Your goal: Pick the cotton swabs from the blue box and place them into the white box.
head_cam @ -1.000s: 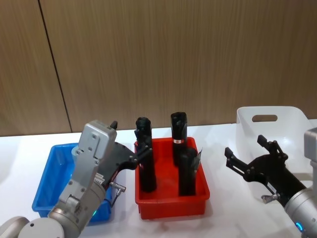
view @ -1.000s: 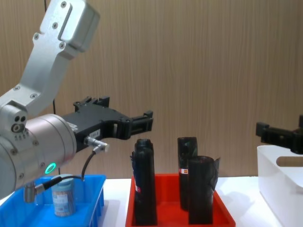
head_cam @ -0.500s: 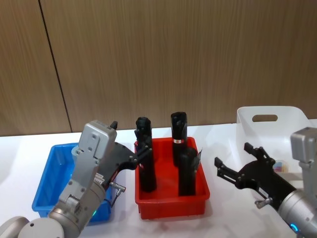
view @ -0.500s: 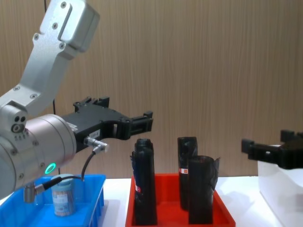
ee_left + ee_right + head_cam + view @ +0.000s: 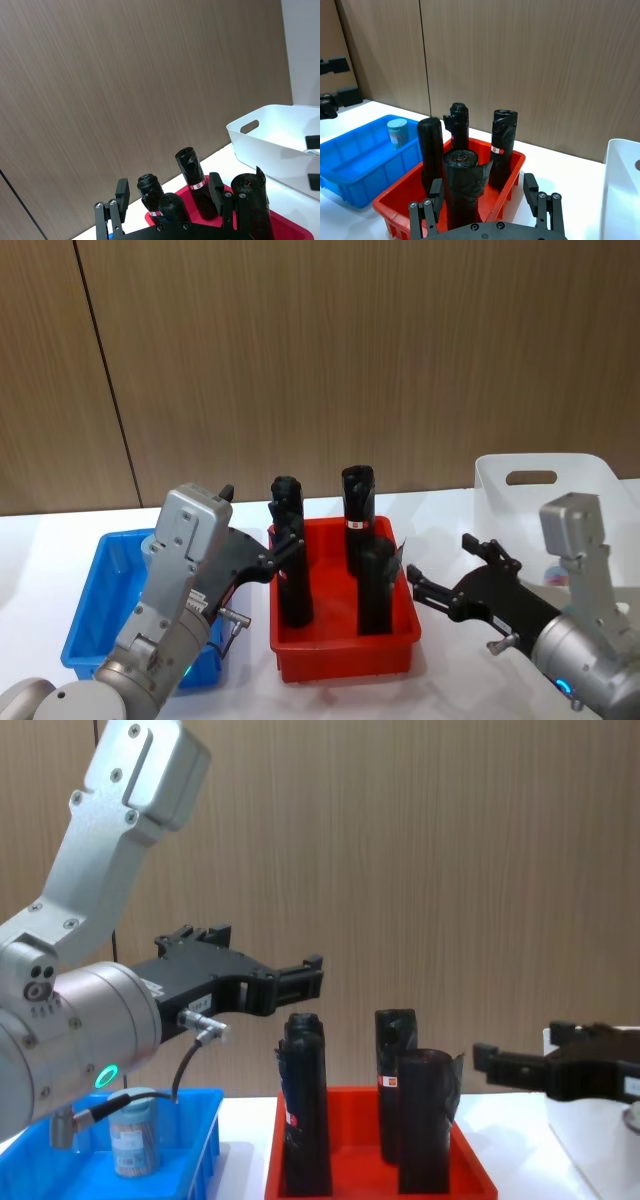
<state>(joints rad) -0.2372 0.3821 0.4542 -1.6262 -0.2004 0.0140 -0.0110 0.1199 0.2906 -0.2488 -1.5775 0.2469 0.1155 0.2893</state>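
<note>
Swinging leftward from the white box (image 5: 560, 480), the right gripper (image 5: 445, 585) now hangs beside the red tray (image 5: 345, 655), fingers wide and empty, likely heading back for another pick. Left gripper (image 5: 300, 978) stays parked, spread open. One cotton swabs (image 5: 133, 1133) jar remains in the blue box (image 5: 95, 610).

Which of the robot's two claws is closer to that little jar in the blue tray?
Left. The left gripper hangs above the blue box holding the cotton swabs; the right gripper is across the red tray.
</note>
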